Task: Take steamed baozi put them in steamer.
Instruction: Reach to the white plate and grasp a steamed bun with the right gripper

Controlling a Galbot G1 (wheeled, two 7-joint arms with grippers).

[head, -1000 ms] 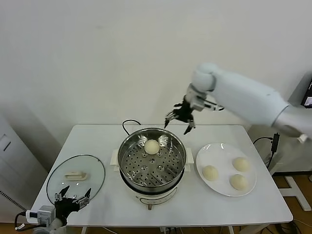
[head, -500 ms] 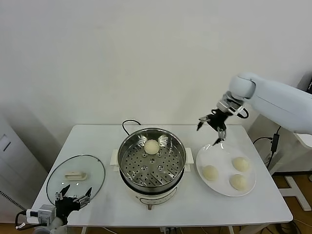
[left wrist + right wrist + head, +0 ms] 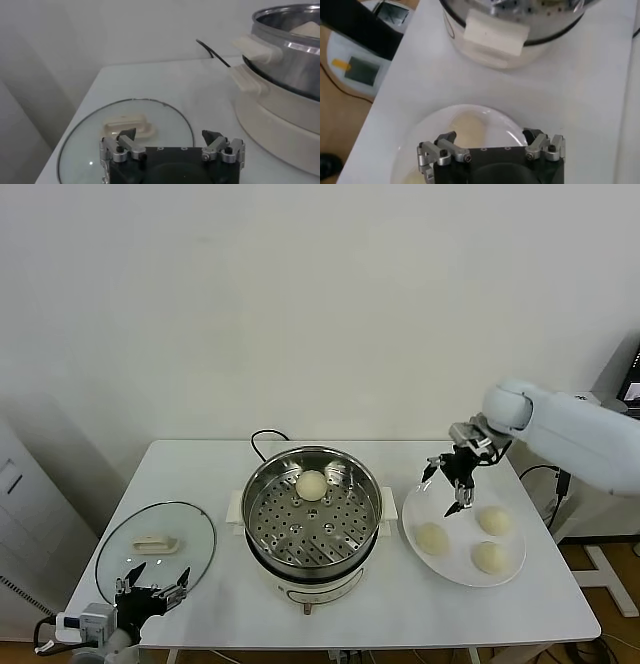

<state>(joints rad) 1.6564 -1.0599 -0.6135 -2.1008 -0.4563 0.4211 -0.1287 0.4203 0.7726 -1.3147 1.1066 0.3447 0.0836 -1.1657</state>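
Baozi (image 3: pixel 431 537) on the white plate (image 3: pixel 452 572) lie at about six o'clock from the right gripper (image 3: pixel 447 481), which hovers wide open, holding nothing.

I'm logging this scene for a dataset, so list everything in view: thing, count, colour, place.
steamed baozi: four, cream-white; one on the perforated tray at the far side of the steamer, three on the plate.
steamer: one, shiny steel on a white base, table centre, black cord behind it.
plate: one, white, robot's right of the steamer.
glass lid: one, clear with a cream handle, flat on the table's left.
table: one, white.
right gripper: open, empty, above the plate's far edge.
left gripper: open, idle at the table's near left edge, by the lid.
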